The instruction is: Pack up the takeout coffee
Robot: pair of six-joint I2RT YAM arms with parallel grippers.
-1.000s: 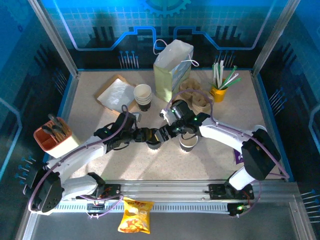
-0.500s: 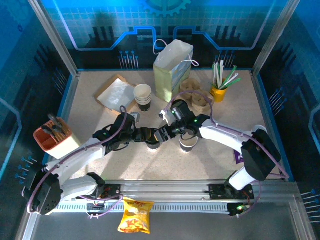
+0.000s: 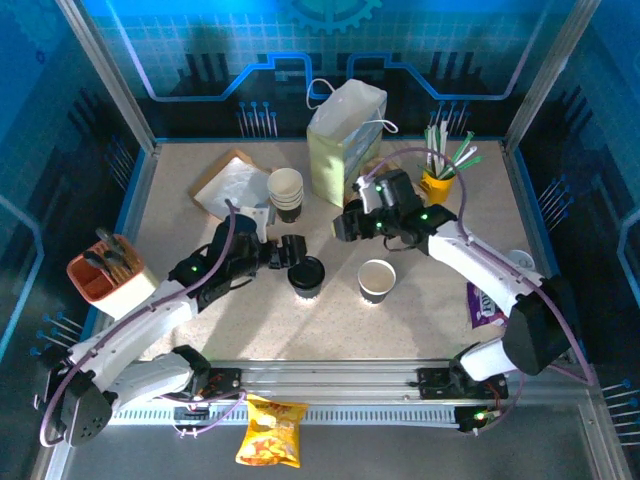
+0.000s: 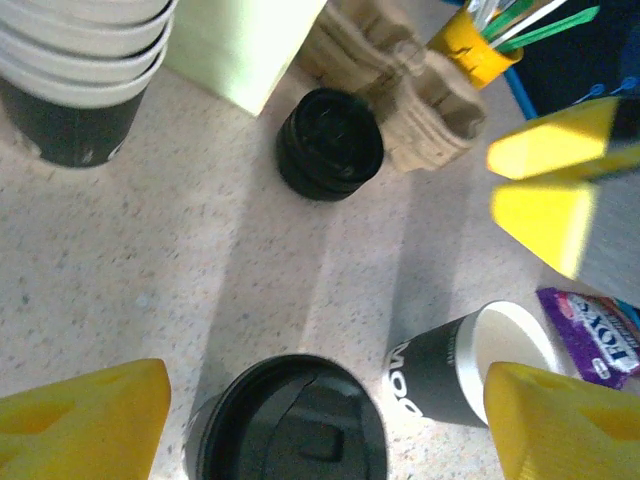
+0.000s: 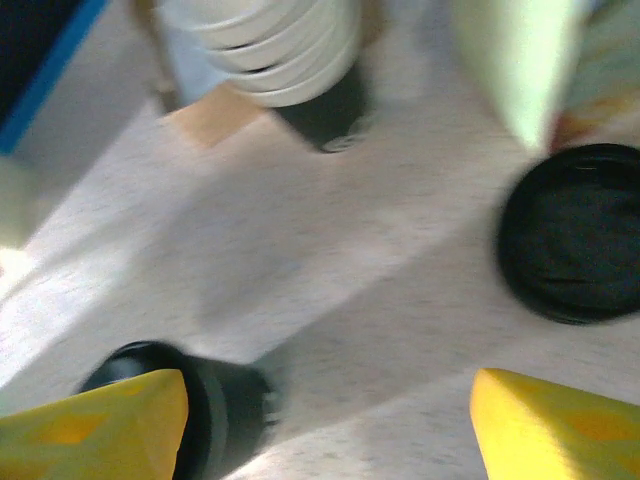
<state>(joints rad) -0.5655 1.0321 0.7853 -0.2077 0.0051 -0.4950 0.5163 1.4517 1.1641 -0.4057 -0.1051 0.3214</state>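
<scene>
Coffee (image 3: 306, 277) is lidded and stands upright on the table (image 3: 200, 320), just off centre toward 7 o'clock, well apart from the bag (image 3: 345, 140) at 12 o'clock. Left gripper (image 3: 290, 252) sits just beside the coffee at its 10 o'clock; in the left wrist view the black lid lies low between the two yellow fingers (image 4: 85, 420), with a gap on each side, so the jaws are spread and hold nothing. Right gripper (image 3: 343, 225) hangs at the coffee's 1 o'clock, near the lids (image 5: 575, 235); its jaws are also wide apart and empty, though the right wrist view is blurred. An open cup (image 3: 377, 280) stands at the coffee's 3 o'clock, and the cup stack (image 3: 286, 193) at its 11 o'clock. Progress looks like about halfway: the lid appears seated, so the cup is ready to go, but nothing is packed yet. Left to do is closing on the coffee, lifting it upright, carrying it toward 12 o'clock and lowering it into the bag. Can't tell from here how wide the bag mouth stands
</scene>
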